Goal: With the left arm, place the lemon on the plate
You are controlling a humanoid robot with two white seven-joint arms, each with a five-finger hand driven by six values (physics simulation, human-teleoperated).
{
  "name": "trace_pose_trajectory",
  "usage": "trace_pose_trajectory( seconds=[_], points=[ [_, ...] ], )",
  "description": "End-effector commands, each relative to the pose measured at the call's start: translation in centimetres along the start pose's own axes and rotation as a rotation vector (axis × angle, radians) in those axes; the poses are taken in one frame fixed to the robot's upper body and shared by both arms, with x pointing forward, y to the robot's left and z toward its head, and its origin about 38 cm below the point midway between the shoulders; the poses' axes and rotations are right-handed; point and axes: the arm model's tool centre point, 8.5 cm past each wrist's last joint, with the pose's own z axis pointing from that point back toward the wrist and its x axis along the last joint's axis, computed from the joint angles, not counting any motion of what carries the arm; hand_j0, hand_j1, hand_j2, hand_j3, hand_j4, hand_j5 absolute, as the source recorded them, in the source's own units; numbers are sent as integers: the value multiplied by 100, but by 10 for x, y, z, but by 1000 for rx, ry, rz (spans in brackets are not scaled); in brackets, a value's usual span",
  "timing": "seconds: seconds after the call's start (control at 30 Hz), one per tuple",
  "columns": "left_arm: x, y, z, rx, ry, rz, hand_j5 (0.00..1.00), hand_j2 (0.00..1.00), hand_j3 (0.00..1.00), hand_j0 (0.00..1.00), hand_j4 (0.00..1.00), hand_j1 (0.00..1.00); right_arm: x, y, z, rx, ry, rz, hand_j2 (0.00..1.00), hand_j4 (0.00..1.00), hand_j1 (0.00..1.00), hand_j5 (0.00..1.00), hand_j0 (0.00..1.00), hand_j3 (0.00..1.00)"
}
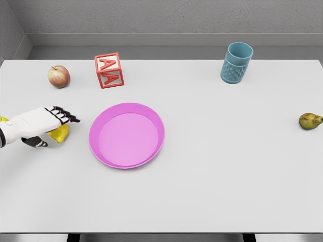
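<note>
Left hand comes in from the left edge, white with dark fingertips, laid over the lemon. Fingers reach across the top of it, thumb sits below on the near side. Looks still open around the lemon, though any contact is hidden under the palm.

Lemon: yellow, only its right end shows past the hand. It's at the far left of the table, just left of the plate and apart from it. Can't tell whether it's resting on the table or lifted. A small yellow sliver also shows at the left edge above the wrist; can't tell what it is.

Behind the hand, near the back edge: red-yellow apple. Right of it, a red letter block showing "A" faces, tilted a bit. Both sit well behind the line from lemon to plate.

Pink plate: round, shallow rim, nothing in it, left of centre. Bare table between lemon and plate rim, nothing in the way.

Further right: teal textured cup near the back edge, leaning slightly. Far right, near the edge: green-brown pear on its side.

Front half of the table and the span between plate and pear are open. Right hand not visible.
</note>
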Motion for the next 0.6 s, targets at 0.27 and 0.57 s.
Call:
trace_pose_trajectory(
  seconds=[0.27, 0.57],
  points=[
    [-2, 1, 1, -5, 10, -11, 79, 79, 79, 79, 79, 79, 0, 0, 0, 0, 0, -1, 100, 100, 100, 100, 100, 100],
    [5, 0, -6, -13, -11, -19, 77, 77, 77, 77, 77, 77, 0, 0, 0, 0, 0, -1, 100, 100, 100, 100, 100, 100]
  ],
)
